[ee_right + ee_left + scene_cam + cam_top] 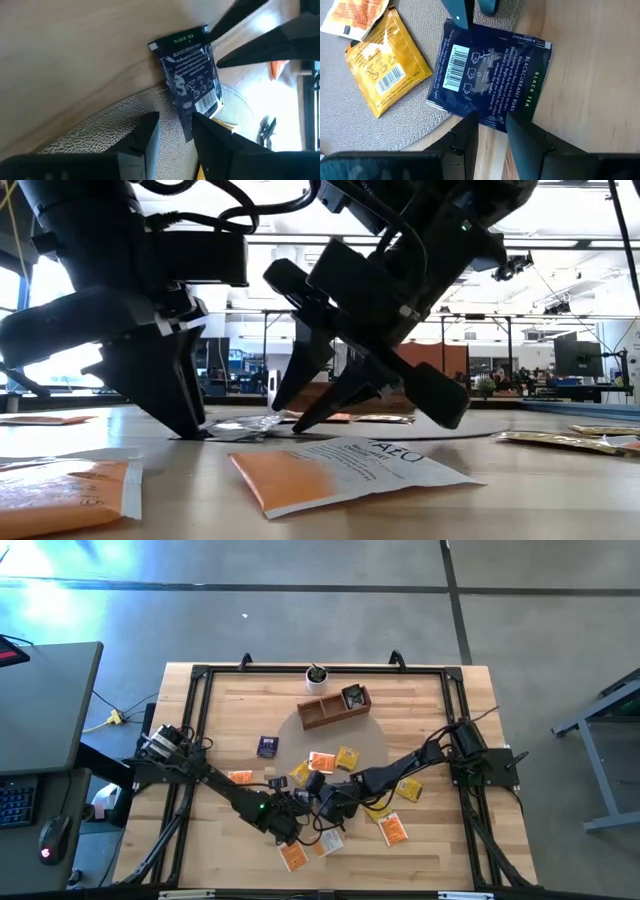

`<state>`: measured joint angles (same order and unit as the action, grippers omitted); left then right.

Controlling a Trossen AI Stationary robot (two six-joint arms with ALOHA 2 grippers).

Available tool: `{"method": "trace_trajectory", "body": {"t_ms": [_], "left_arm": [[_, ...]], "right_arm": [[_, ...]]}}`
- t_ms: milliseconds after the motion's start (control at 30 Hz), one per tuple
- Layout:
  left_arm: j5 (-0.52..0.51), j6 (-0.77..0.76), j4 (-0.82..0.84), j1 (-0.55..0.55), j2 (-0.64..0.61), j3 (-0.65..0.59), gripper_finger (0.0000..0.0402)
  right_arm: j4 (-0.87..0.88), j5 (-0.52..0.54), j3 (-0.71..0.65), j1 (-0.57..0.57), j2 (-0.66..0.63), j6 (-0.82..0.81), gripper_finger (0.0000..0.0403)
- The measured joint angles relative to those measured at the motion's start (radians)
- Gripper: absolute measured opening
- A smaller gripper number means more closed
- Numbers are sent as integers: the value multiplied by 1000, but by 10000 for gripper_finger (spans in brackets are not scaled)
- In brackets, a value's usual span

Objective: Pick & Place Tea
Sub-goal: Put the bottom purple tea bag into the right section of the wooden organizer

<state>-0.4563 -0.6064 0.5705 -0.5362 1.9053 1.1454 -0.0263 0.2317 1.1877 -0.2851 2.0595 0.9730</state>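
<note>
**Two grippers, one tea bag**

The dark blue tea bag lies flat, half on the grey mat (half on wood). Left gripper and right gripper each straddle an edge, fingers apart. Squeeze gently; lift straight.

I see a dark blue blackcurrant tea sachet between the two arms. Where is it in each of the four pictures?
High view: the dark blue blackcurrant tea sachet is hidden under the two meeting arms.
Low view: it cannot be made out for sure.
Left wrist view: centre, half on the grey textured mat.
Right wrist view: centre right, one end on that mat.
Shared landmark: the mat's curved edge on the pale wooden table.
</note>
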Motion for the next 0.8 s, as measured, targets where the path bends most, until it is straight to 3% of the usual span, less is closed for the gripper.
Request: {"method": "trace_trajectory", "body": {"t_ms": [200, 433, 633, 800], "left_arm": [[-7, 6, -36, 0, 1, -2, 103], [3, 114, -164, 13, 3, -3, 103], [-4, 113, -137, 29, 3, -3, 103], [-2, 97, -127, 28, 3, -3, 103]], "right_arm": [[-55, -36, -1, 13, 3, 36, 112], [-79, -80, -1, 26, 3, 41, 112], [-75, -72, -1, 21, 3, 83, 109], [-38, 7, 0, 13, 3, 68, 74]]}}
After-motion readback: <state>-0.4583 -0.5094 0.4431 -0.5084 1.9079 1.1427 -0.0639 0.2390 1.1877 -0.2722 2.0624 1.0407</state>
